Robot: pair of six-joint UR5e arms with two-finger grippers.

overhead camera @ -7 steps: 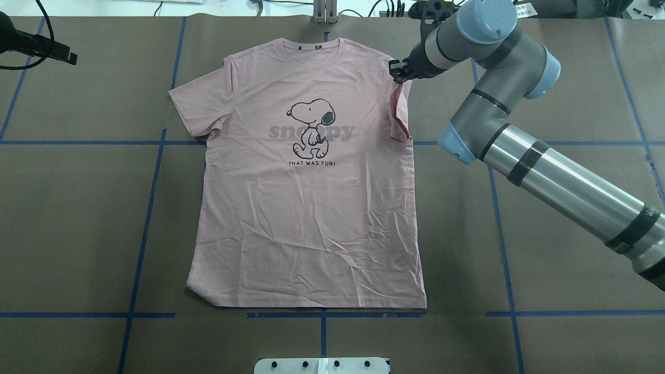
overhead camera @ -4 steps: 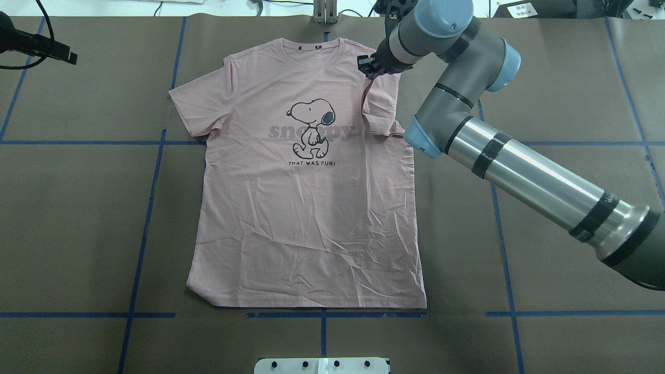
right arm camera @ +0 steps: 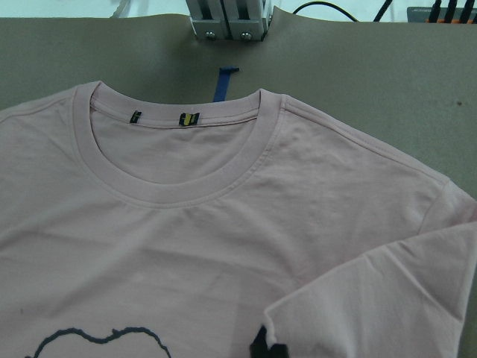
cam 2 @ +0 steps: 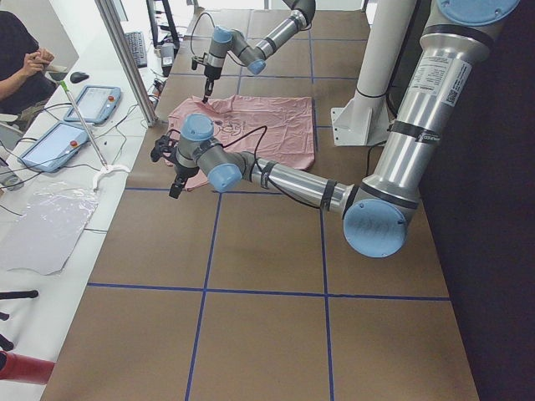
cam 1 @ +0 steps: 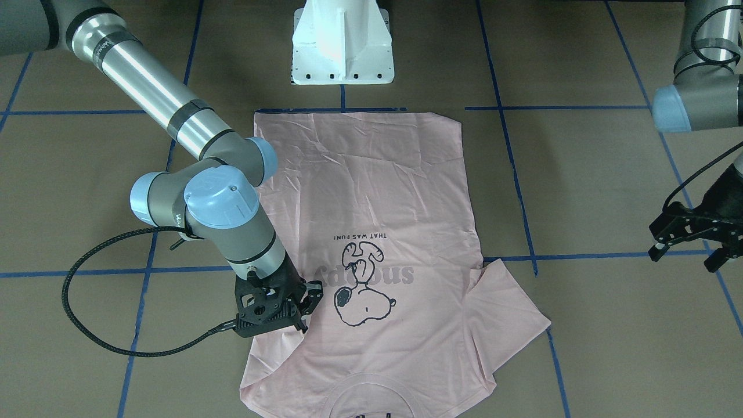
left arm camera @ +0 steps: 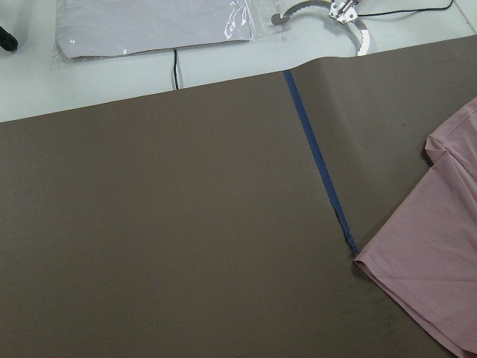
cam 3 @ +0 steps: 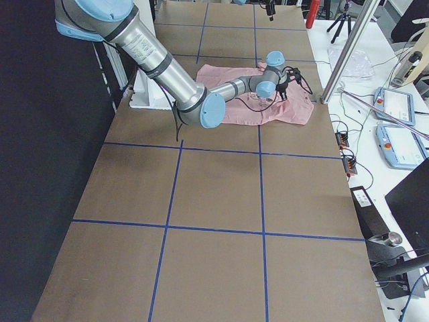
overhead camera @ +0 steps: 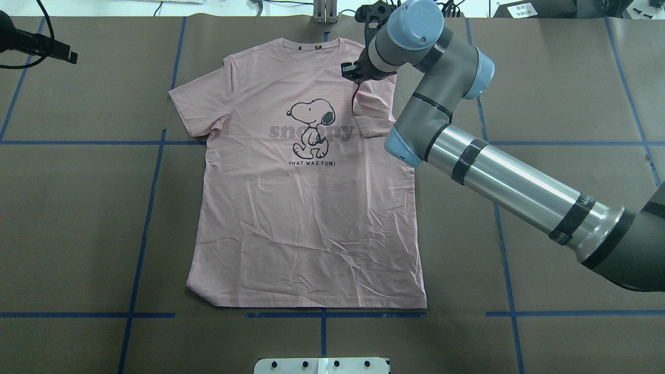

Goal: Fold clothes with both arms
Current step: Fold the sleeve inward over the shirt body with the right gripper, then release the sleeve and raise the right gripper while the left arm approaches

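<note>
The pale pink T-shirt lies flat, print up, collar at the far edge. My right gripper is shut on the shirt's right sleeve and holds its edge lifted, folded inward over the chest beside the dog print. In the front-facing view the right gripper is at the shirt's left side. The right wrist view shows the collar and the pinched sleeve edge. My left gripper is open and empty, off the shirt beyond its spread left sleeve.
The white pedestal base stands at the shirt's hem side. Blue tape lines cross the brown table cover. A metal post stands past the collar. A plastic bag and tablets lie beyond the table's far edge.
My right gripper has moved left with the right sleeve, carrying it from the shirt's outer edge over the chest. The left arm has not moved.
</note>
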